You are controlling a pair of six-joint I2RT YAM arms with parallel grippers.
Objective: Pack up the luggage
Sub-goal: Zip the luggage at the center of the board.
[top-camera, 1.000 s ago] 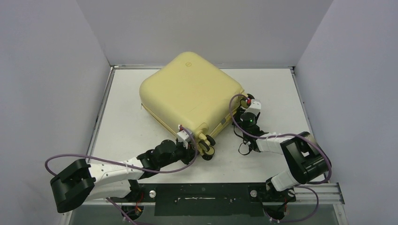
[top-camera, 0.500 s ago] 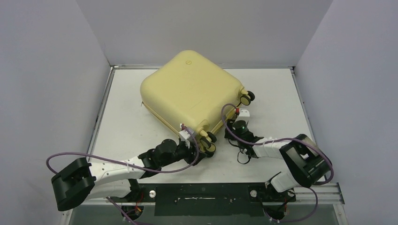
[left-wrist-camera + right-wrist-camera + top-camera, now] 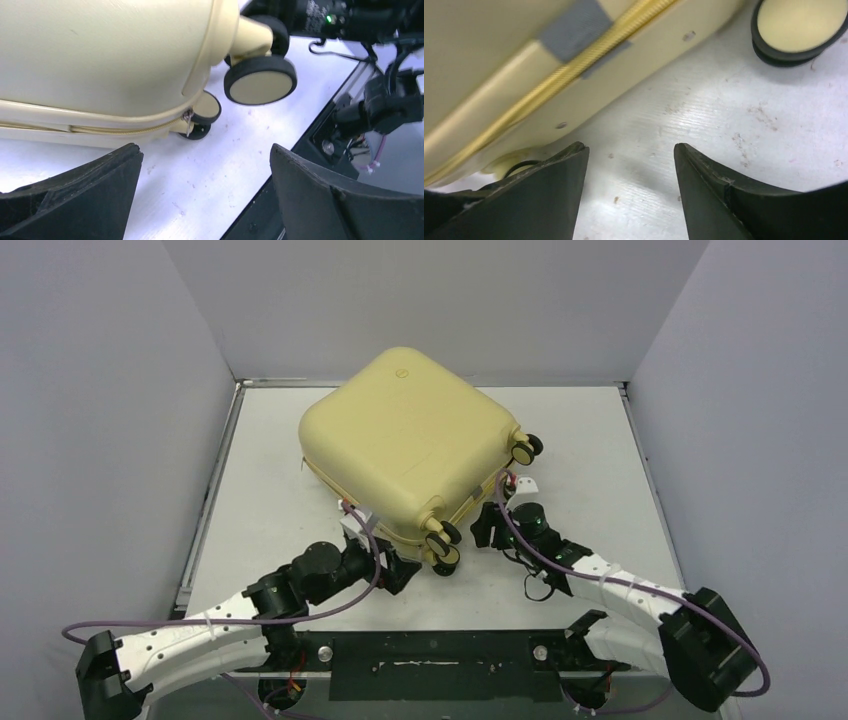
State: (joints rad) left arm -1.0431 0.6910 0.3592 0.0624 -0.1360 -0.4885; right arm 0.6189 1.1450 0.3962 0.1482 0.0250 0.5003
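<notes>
**Top view.** Luggage (image 3: 405, 435): shut, lying flat on the counter (image 3: 590, 440), centre-rear. Its wheeled edge faces 5 o'clock.
- Left gripper (image 3: 398, 562): raised at the near wheeled corner, luggage at 12 o'clock from it.
- Right gripper (image 3: 487, 525): beside the wheeled edge, luggage at 10 o'clock from it.
- Both are near the shell, and neither holds anything.

**Left wrist view.** Left gripper (image 3: 202, 165): spread wide, with only bare counter between the jaws.
- Luggage (image 3: 100, 55): at 11 o'clock, its zip seam running left to right.
- Zip pull (image 3: 188, 120): hangs at the corner, at 12 o'clock, just ahead of the jaws.
- Wheel (image 3: 260, 80): at 1 o'clock.

**Right wrist view.** Right gripper (image 3: 630, 155): moderately open and empty.
- Luggage (image 3: 499, 45): at 10 o'clock.
- Zip (image 3: 574, 70): slants up toward 1 o'clock.
- Wheel (image 3: 799, 22): at 2 o'clock.

**Judgement.** The next move likely turns on the zip pull, and the left arm is the nearer one.
</notes>
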